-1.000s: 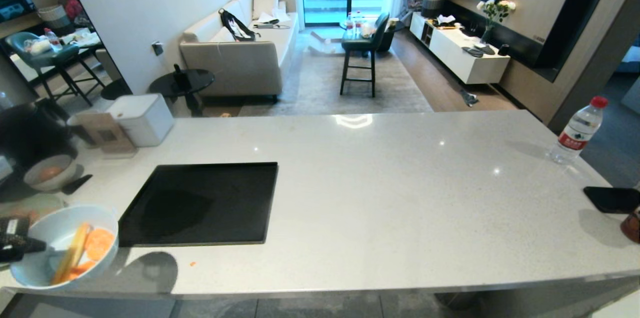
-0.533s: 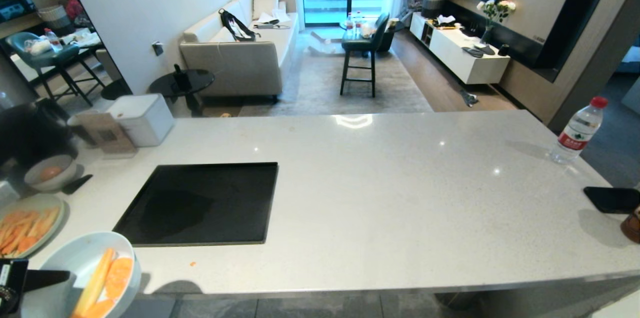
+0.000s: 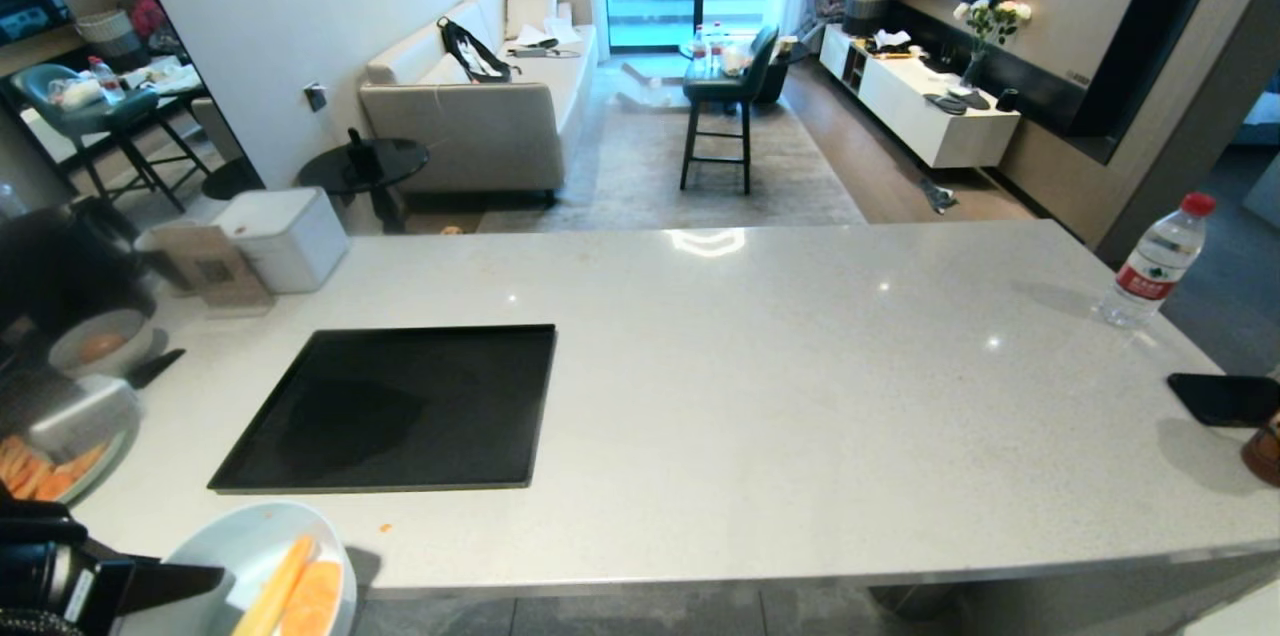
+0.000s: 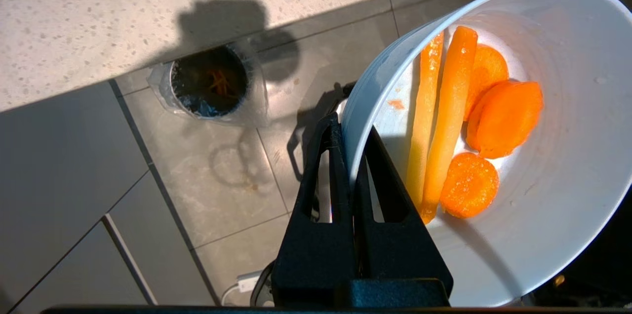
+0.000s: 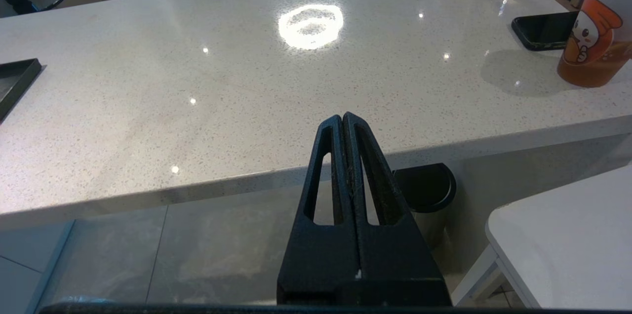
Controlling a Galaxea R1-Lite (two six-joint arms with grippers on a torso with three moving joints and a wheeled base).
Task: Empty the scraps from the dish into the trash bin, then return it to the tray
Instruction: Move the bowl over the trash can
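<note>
The dish point(image 3: 225, 556), a pale blue-white bowl, hangs at the counter's front left edge, partly past it. My left gripper point(image 3: 195, 578) is shut on its rim. In the left wrist view the black fingers point(image 4: 335, 166) pinch the dish point(image 4: 568, 180) wall, one inside and one outside. The scraps point(image 4: 464, 121), carrot slices and two sticks, lie inside it. The trash bin point(image 4: 210, 82) with its clear liner stands on the floor below, off to the side of the dish. The black tray point(image 3: 400, 484) lies empty on the counter. My right gripper point(image 5: 342, 117) is parked shut and empty before the counter edge.
A green plate of carrot strips point(image 3: 45, 471) and a greyish bowl point(image 3: 100, 344) sit at the far left, a white box point(image 3: 285, 236) behind them. At the right are a water bottle point(image 3: 1155, 261), a phone point(image 3: 1225, 398) and a dark bin point(image 5: 427, 188) under the counter.
My left gripper has carried the dish toward me and to the right, from over the counter's left end to its front edge. The green plate is still in view. The right arm has not moved.
</note>
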